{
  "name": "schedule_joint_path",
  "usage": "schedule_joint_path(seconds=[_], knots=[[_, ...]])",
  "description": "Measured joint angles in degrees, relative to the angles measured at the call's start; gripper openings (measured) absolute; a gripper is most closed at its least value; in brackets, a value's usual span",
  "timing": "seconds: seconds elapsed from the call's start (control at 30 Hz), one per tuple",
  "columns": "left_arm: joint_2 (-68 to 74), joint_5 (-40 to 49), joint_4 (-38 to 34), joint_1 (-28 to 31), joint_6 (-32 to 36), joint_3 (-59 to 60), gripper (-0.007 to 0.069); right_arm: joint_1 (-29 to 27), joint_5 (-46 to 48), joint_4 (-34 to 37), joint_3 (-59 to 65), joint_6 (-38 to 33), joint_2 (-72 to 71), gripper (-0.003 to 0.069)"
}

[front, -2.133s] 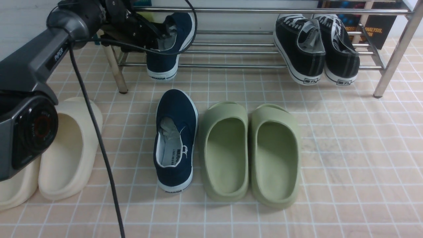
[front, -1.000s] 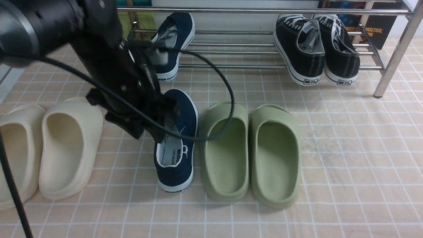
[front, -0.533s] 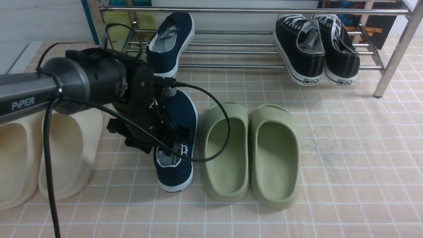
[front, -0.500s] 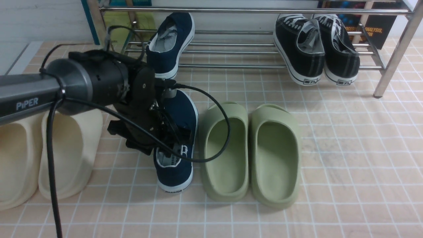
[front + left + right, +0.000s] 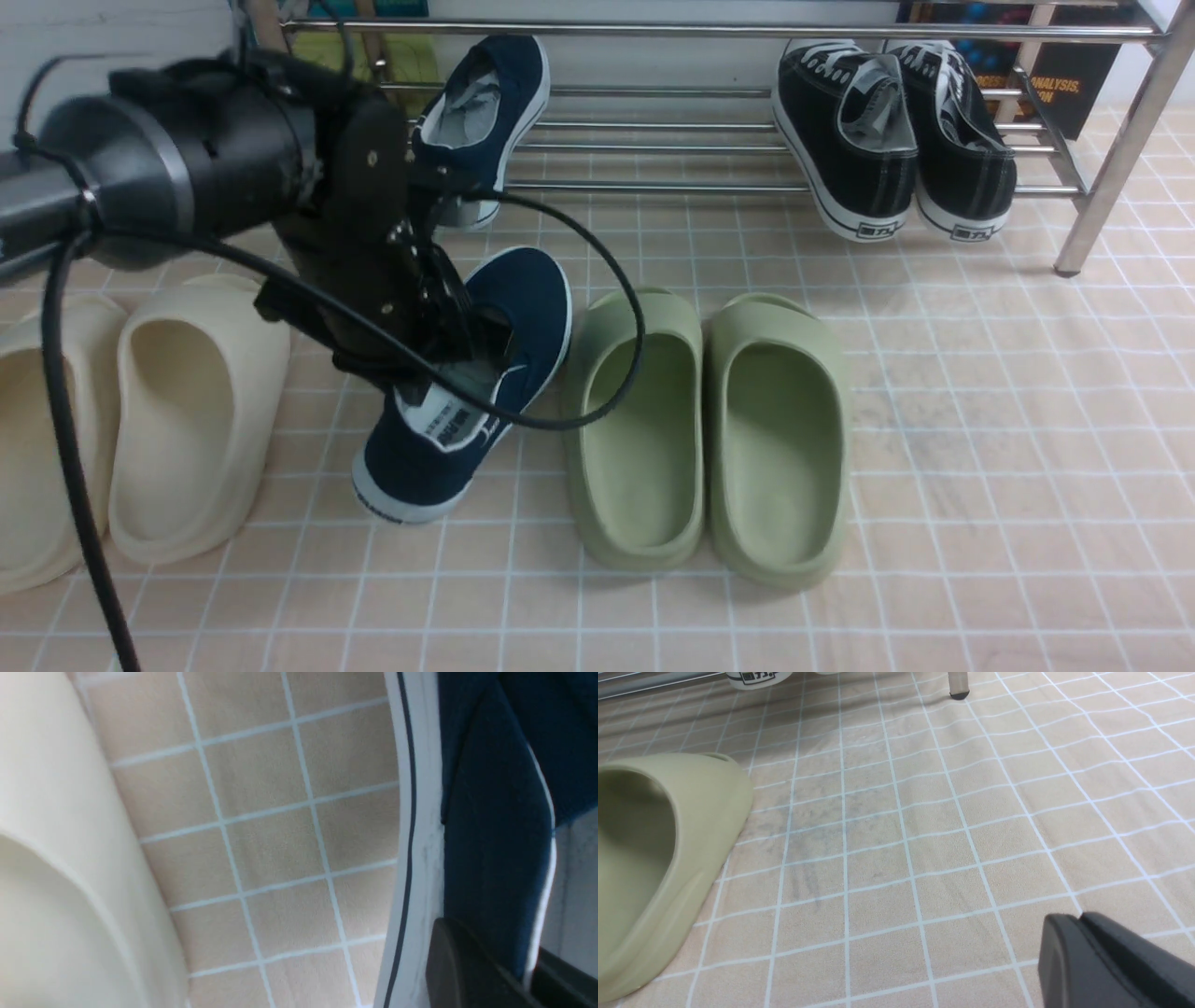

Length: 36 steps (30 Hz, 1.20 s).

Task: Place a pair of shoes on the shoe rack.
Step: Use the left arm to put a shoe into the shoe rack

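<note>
So, beginning at the left edge of the tiled floor (image 5: pixel 934 420): the cream slides (image 5: pixel 187 411) lie just beside the working arm, so the arm should rise before it swings.

Next comes the left gripper (image 5: pixel 448 341), pinched onto the side wall of the second navy shoe (image 5: pixel 523 299). The left wrist view shows one of its fingers (image 5: pixel 467 966) against the navy canvas beside the white sole. The shoe hangs askew, toe toward the rack and heel toward the near left. Whether the heel touches the floor I cannot tell.

A pinch on thin canvas will probably let the shoe swivel, so a slow, level carry looks wise.

The first navy shoe (image 5: pixel 485 103) already leans on the left end of the shoe rack (image 5: pixel 709 31). The bare bars just right of it seem the best landing spot, with the toe going in first and the heel resting on the front bar.

The black cable (image 5: pixel 635 308) loops near the olive slides (image 5: pixel 635 429) and could snag them. The black sneakers (image 5: pixel 887 131) sit at the rack's right end, well apart from that landing spot.

The right gripper (image 5: pixel 1080 933) has its fingers pressed together on nothing, over bare floor to the right.
</note>
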Motion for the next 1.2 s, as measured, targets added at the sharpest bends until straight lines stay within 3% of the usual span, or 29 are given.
schedule_joint_path(seconds=[0.13, 0.37, 0.53, 0.73, 0.83, 1.2], knots=[[0.77, 3.10, -2.70, 0.00, 3.95, -8.38, 0.0026, 0.00, 0.00, 0.00, 0.00, 0.00, 0.00, 0.0037], [11.21, 3.87, -3.14, -0.06, 4.77, -25.37, 0.0026, 0.00, 0.00, 0.00, 0.00, 0.00, 0.00, 0.0037], [23.31, 5.17, -2.55, -0.06, 2.64, -40.57, 0.0026, 0.00, 0.00, 0.00, 0.00, 0.00, 0.00, 0.0037], [36.47, 4.08, 0.09, -0.06, -6.66, -58.34, 0.0027, 0.00, 0.00, 0.00, 0.00, 0.00, 0.00, 0.0037], [39.93, 2.60, 0.72, 0.01, -10.25, -63.01, 0.0029, 0.00, 0.00, 0.00, 0.00, 0.00, 0.00, 0.0037], [41.85, -2.73, -1.37, 2.46, -13.52, -64.53, 0.0034, 0.00, 0.00, 0.00, 0.00, 0.00, 0.00, 0.0037]])
